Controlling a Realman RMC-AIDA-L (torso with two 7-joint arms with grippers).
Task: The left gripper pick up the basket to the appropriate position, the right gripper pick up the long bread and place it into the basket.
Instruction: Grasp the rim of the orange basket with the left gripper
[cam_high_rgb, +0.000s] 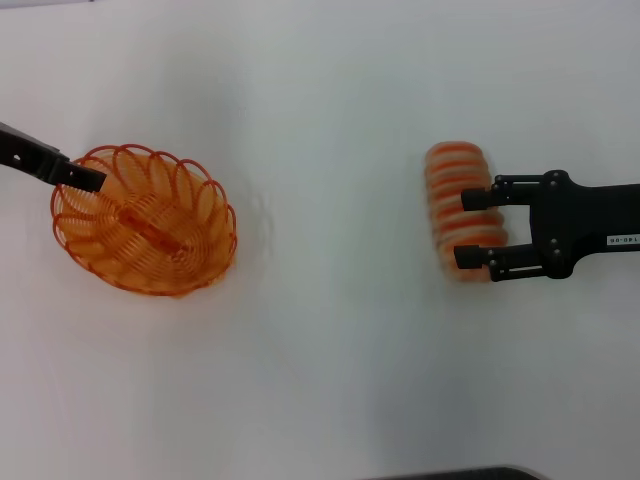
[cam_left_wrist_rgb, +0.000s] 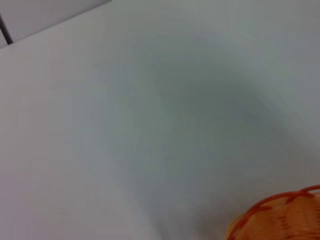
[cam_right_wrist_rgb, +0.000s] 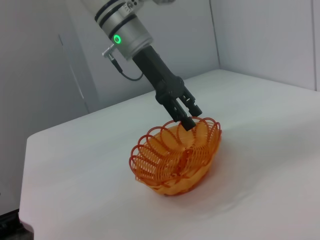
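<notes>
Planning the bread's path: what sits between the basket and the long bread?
Nothing: the head view shows only bare white table between the basket and the long bread.

A broad white table (cam_high_rgb: 320, 380) fills the head view from edge to edge, while in the right wrist view the table's pale top ends at a rounded corner at the lower left, with plain grey-white walls (cam_right_wrist_rgb: 260, 35) rising behind across the upper frame.

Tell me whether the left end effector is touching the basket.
Touching. The right wrist view shows the left end effector with its fingertips down on the basket rim; the head view agrees.
</notes>
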